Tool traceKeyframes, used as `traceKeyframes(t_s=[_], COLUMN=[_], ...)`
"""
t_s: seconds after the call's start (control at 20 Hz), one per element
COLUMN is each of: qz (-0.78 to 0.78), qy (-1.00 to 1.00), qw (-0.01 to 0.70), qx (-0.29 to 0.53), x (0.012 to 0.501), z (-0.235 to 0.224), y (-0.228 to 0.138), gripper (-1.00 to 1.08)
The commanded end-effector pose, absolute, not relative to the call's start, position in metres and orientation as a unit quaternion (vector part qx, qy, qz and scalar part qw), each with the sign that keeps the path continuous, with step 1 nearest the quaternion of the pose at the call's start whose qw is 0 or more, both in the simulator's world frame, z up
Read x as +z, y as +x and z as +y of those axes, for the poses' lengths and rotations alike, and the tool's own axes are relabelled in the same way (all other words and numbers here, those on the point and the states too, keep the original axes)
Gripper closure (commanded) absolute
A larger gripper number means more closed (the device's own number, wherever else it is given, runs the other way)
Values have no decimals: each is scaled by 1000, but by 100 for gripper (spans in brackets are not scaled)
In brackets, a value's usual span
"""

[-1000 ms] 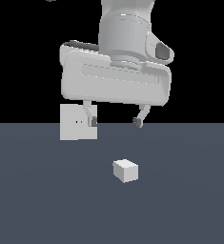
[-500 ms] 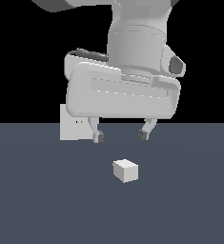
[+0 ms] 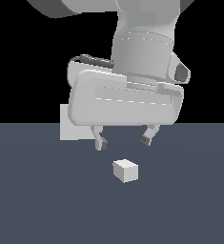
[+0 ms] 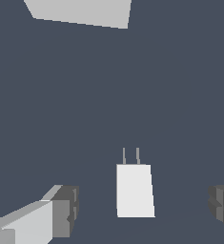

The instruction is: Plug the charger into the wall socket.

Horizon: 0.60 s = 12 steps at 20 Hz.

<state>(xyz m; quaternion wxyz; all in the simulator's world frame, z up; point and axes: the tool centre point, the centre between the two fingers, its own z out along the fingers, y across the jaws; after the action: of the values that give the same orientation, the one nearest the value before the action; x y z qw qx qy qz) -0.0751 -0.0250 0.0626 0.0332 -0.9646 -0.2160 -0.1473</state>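
Off-white charger (image 3: 125,170) below spread gripper (image 3: 123,141).

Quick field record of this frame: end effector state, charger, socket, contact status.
end effector: open, fingers spread, holding nothing, hovering above the charger
charger: lying on the dark floor, untouched; in the wrist view it sits between the two fingertips with its two prongs pointing toward the wall socket
wall socket: upright plate at the exterior view's left, partly hidden behind the end effector body
contact: none visible between fingers and charger
plugged in: no, charger well apart from the socket
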Motion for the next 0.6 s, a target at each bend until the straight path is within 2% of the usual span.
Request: traceKeyframes(t_s=[0.0,0.55], qz=[-216,-217], qy=[-965,-964], qw=[33,33], qx=[-147,-147], x=[63,32], z=[-25,-25], y=[-75,-76], gripper=[-92,-92])
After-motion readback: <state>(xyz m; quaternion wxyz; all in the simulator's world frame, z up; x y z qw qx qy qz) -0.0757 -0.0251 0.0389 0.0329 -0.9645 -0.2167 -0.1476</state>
